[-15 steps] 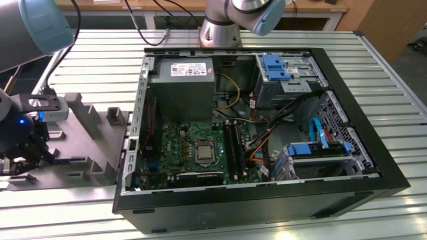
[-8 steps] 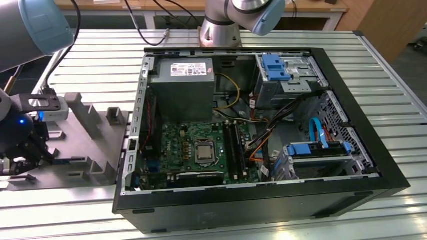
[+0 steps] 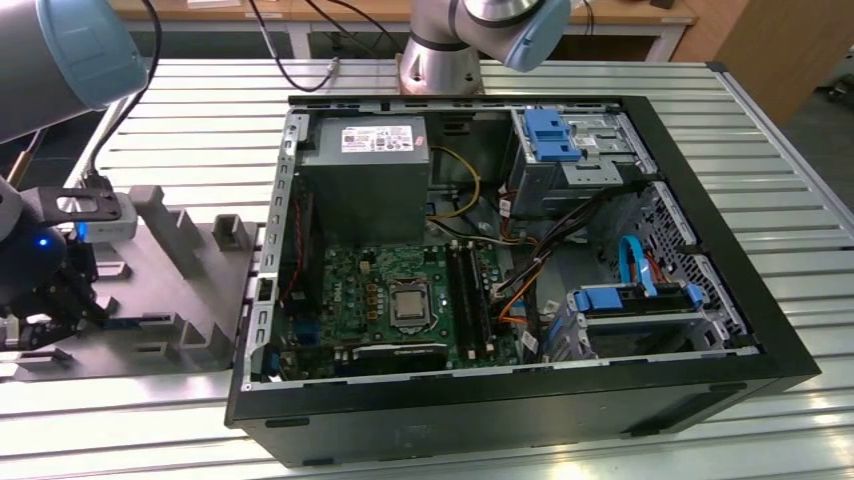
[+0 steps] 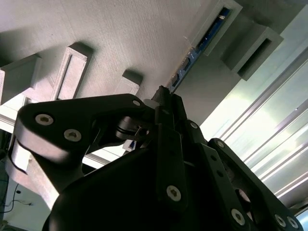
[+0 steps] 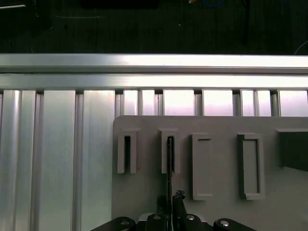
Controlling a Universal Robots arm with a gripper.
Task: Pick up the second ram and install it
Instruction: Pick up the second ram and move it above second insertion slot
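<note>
The second ram [image 4: 190,60] is showing as a thin, dark blue-green board with small chips; in the first wrist view it is presenting edge-on as a narrow line. It is standing on its long edge on the grey holder [image 5: 144,187], its far end sitting in a slotted block [image 5: 169,150], with a like block [image 5: 126,151] just beside. Its long axis is running straight from that block to the gripper [image 5: 169,201], whose fingers are pinching the near end. The holder is lying on the slatted table [image 3: 747,130], towards the exterior view's left of the open computer case [image 3: 694,330] housing the motherboard [image 3: 360,290].
</note>
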